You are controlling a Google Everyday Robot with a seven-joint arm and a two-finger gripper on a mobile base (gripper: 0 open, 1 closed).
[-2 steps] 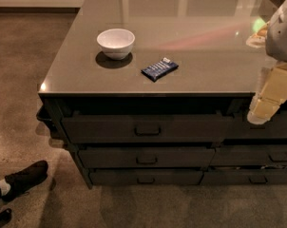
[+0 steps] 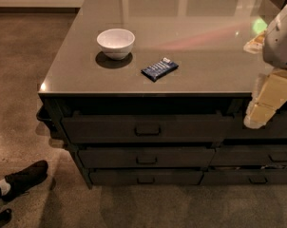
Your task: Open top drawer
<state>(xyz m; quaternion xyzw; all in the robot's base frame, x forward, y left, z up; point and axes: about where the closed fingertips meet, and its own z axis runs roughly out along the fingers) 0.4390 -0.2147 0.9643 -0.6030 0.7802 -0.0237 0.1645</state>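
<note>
Camera view puts the gripper [image 2: 255, 117] by the top drawer [image 2: 100, 127], probably lining up for its handle [image 2: 148, 129]; open or closed, I can't tell.

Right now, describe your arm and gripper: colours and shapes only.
The arm is a white rounded shell. The gripper, at the right edge beside the top drawer, is cream-coloured and blocky, tapering to a pale tip. No cables or markings show.

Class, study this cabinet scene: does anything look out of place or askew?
Only the blue packet lies askew on the countertop, beside the white bowl. The gripper hangs by the top drawer's right end.
</note>
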